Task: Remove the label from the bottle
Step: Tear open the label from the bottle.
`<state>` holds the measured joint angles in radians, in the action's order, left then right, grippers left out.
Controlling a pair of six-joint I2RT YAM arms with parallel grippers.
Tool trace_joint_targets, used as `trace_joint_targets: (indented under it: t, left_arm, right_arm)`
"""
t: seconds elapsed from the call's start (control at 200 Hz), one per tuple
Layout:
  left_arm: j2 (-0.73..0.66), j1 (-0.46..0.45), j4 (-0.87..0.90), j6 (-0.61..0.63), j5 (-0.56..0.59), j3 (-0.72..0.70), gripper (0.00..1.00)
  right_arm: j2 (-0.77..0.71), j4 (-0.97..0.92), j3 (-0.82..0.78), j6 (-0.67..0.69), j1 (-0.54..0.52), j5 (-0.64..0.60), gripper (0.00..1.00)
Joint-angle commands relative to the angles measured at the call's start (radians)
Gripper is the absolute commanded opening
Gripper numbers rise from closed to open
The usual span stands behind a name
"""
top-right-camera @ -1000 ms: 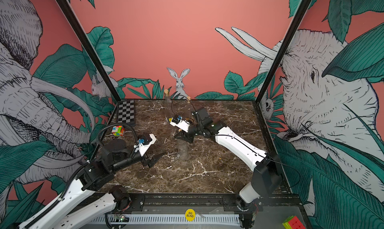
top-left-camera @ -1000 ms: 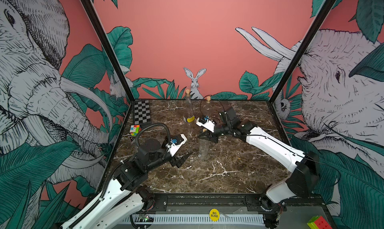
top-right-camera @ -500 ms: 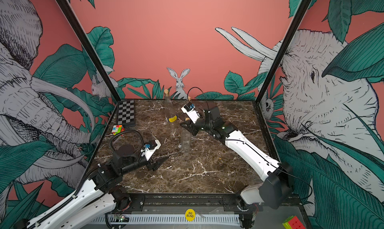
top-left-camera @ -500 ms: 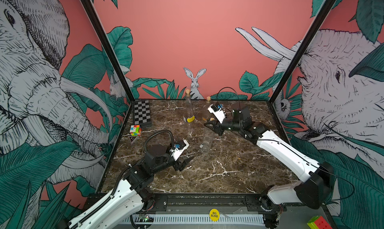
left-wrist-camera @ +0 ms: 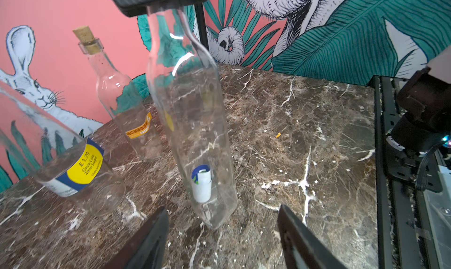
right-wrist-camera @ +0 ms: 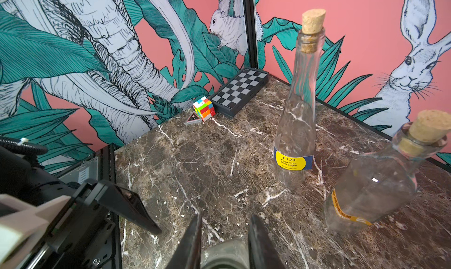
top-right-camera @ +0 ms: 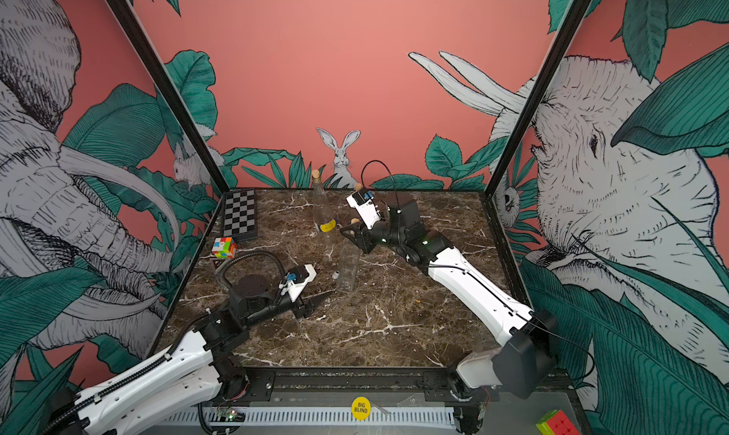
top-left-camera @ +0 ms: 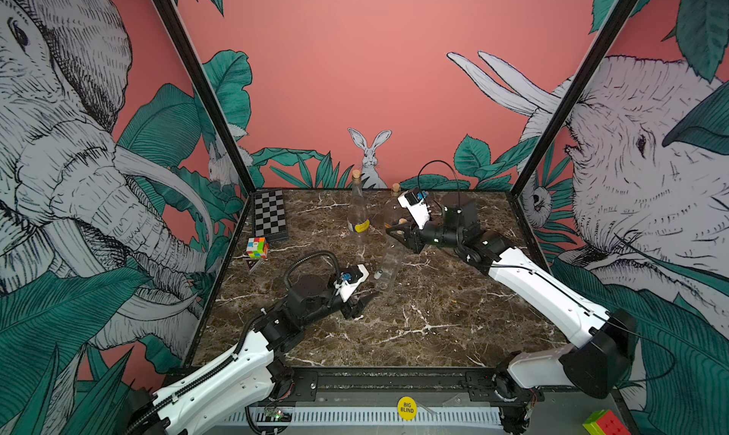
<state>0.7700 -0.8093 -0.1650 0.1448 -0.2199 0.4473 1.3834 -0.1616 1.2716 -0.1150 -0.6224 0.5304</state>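
The marble table (top-left-camera: 434, 326) carries the other things; the right arm (top-left-camera: 532, 291) reaches across it toward the back, and the left arm (top-left-camera: 236, 358) lies low over the near left part; the right pincer (top-left-camera: 397, 235) is clamped on the neck of the clear bottle (top-left-camera: 388, 263), which leans steeply with its base in the air above the middle of the table; the left pincer (top-left-camera: 365, 305) has its jaws apart and nothing in them, the bottle's base just ahead of the gap and not touched; behind stand two corked bottles, the yellow-labelled bottle (right-wrist-camera: 296, 133) upright near the back wall and the orange-labelled bottle (right-wrist-camera: 373, 187) just beside it; a chessboard (top-left-camera: 269, 215) lies in the back left corner; a colour cube (top-left-camera: 257, 247) sits just in front of it; the label (left-wrist-camera: 201, 184), white with a blue edge, is curled into a small roll low on the held bottle's body, close to the base; whether it is stuck to the glass I cannot tell.
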Motion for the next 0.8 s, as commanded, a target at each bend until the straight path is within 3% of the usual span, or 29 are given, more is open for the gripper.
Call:
trace_joint_targets:
  t: [0.0, 0.495, 0.795]
  left_arm:
    - [0.025, -0.007, -0.103, -0.01, -0.003, -0.021, 0.66]
    - [0.138, -0.01, -0.204, -0.002, 0.102, -0.034, 0.53]
    - [0.173, -0.011, -0.219, -0.005, 0.103, -0.026, 0.36]
  right_arm:
    - [-0.044, 0.133, 0.003, -0.043, 0.004, 0.007, 0.0]
    - [-0.047, 0.174, -0.018, -0.064, 0.004, 0.021, 0.0]
    - [-0.051, 0.186, -0.029, -0.072, 0.004, 0.027, 0.0]
